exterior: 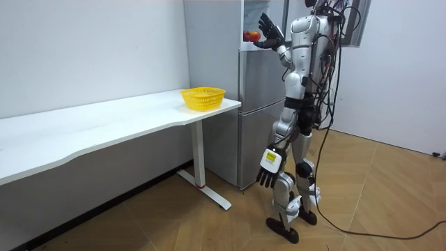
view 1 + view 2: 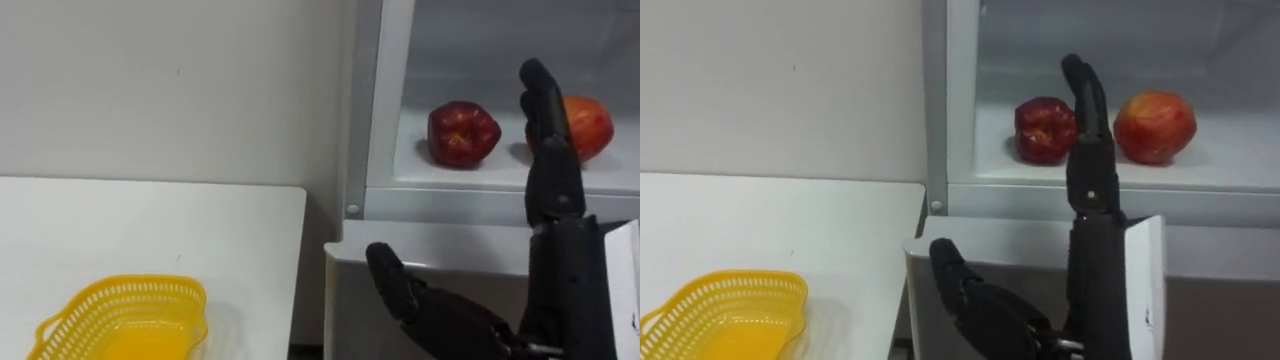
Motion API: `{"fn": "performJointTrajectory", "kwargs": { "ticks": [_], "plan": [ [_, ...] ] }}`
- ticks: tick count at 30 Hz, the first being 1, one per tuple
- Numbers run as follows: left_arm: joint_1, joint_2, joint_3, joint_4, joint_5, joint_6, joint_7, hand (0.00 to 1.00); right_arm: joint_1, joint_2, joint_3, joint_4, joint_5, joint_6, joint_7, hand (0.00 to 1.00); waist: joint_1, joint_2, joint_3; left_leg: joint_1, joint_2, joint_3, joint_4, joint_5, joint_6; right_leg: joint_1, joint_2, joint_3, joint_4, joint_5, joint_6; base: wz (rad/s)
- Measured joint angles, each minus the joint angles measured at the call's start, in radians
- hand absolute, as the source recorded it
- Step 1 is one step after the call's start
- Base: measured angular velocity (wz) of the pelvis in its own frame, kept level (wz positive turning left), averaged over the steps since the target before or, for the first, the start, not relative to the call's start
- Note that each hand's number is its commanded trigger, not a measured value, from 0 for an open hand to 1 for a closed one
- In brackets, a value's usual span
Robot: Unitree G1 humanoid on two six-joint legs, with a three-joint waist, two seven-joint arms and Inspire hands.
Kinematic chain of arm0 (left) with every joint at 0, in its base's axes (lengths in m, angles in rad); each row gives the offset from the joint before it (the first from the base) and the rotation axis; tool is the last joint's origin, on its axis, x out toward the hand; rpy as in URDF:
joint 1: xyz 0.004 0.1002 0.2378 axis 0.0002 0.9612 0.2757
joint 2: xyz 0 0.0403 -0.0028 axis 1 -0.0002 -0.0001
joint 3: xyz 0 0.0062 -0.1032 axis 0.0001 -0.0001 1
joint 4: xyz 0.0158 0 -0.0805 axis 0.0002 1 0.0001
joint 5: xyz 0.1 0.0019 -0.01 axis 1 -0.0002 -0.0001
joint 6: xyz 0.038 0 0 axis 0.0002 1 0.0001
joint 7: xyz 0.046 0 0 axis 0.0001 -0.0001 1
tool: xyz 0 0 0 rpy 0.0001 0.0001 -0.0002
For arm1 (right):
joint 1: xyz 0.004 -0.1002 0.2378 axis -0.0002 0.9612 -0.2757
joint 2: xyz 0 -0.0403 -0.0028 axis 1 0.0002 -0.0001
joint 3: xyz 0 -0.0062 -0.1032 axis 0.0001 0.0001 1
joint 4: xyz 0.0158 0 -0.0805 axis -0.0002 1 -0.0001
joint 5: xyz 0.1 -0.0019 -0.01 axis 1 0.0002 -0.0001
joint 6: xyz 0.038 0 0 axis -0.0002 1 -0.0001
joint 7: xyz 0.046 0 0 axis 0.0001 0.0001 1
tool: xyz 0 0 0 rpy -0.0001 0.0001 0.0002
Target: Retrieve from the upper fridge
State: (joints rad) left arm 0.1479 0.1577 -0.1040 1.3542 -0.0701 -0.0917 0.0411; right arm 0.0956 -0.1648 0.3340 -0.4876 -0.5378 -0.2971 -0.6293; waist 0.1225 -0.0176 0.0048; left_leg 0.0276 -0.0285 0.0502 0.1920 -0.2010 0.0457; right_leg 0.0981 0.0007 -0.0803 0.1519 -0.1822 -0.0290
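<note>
Right robot hand: released, flat, up at 12 o'clock, likely lining up a grasp.
Dark apple: 11 o'clock of palm, on shelf.
Left robot hand: relaxed, idle.

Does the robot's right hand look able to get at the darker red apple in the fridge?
Probably yes: the right hand, open and raised before the open compartment, has nothing between it and the darker red apple; the lighter apple sits apart.
</note>
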Motion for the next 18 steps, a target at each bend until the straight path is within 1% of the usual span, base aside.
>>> {"fn": "performJointTrajectory", "kwargs": {
  "ticks": [1, 4, 7, 9, 14, 16, 18],
  "plan": [
    [0.000, 0.000, 0.000, 0.000, 0.000, 0.001, -0.006, 0.00, -0.002, 0.000, 0.000, 0.000, 0.014, 0.000, 0.009, 0.00, 0.002, 0.003, -0.0016, 0.002, 0.000, 0.000, -0.004, 0.000, 0.000, 0.000, 0.000, 0.000, 0.000, 0.000, 0.000, 0.00],
    [0.000, 0.000, 0.000, -0.001, 0.004, 0.008, -0.013, 0.00, -0.013, 0.000, -0.002, 0.000, 0.056, 0.001, 0.020, 0.00, 0.009, 0.009, -0.0012, 0.002, 0.000, 0.000, -0.003, 0.000, 0.000, 0.000, 0.000, 0.000, -0.001, 0.000, 0.000, 0.00],
    [-0.001, 0.000, 0.001, -0.001, 0.003, 0.023, -0.015, 0.00, -0.026, -0.003, -0.005, 0.002, 0.096, 0.002, 0.025, 0.00, 0.000, 0.011, -0.0013, 0.000, 0.000, -0.003, -0.003, 0.000, 0.000, 0.000, 0.000, -0.004, 0.000, 0.000, 0.000, 0.02],
    [0.000, 0.000, 0.001, -0.001, 0.003, 0.027, -0.018, 0.00, -0.038, -0.014, -0.019, 0.009, 0.146, 0.006, 0.029, 0.00, -0.006, 0.010, -0.0016, -0.001, -0.001, -0.006, -0.003, 0.000, 0.000, 0.001, 0.000, -0.005, 0.000, 0.000, 0.000, 0.04],
    [0.009, 0.000, 0.005, -0.009, 0.018, 0.032, -0.036, 0.00, -0.038, -0.025, -0.091, 0.010, 0.154, 0.016, 0.036, 0.00, -0.009, 0.002, -0.0045, -0.001, -0.001, -0.006, -0.004, 0.000, 0.000, 0.001, -0.001, -0.013, 0.000, 0.000, 0.000, 0.00],
    [0.016, 0.000, 0.006, -0.019, 0.040, 0.044, -0.040, 0.00, -0.039, -0.029, -0.115, 0.010, 0.155, 0.026, 0.047, 0.00, -0.011, 0.000, -0.0045, -0.001, -0.001, -0.007, -0.002, 0.000, 0.000, 0.001, -0.001, -0.016, 0.000, 0.000, 0.000, 0.00],
    [0.023, 0.000, 0.014, -0.033, 0.044, 0.058, -0.056, 0.00, -0.039, -0.031, -0.144, 0.010, 0.188, 0.038, 0.068, 0.00, -0.017, -0.005, -0.0053, -0.002, -0.001, -0.013, 0.001, 0.000, 0.000, 0.001, -0.002, -0.032, 0.000, 0.000, 0.000, 0.05]
  ]
}}
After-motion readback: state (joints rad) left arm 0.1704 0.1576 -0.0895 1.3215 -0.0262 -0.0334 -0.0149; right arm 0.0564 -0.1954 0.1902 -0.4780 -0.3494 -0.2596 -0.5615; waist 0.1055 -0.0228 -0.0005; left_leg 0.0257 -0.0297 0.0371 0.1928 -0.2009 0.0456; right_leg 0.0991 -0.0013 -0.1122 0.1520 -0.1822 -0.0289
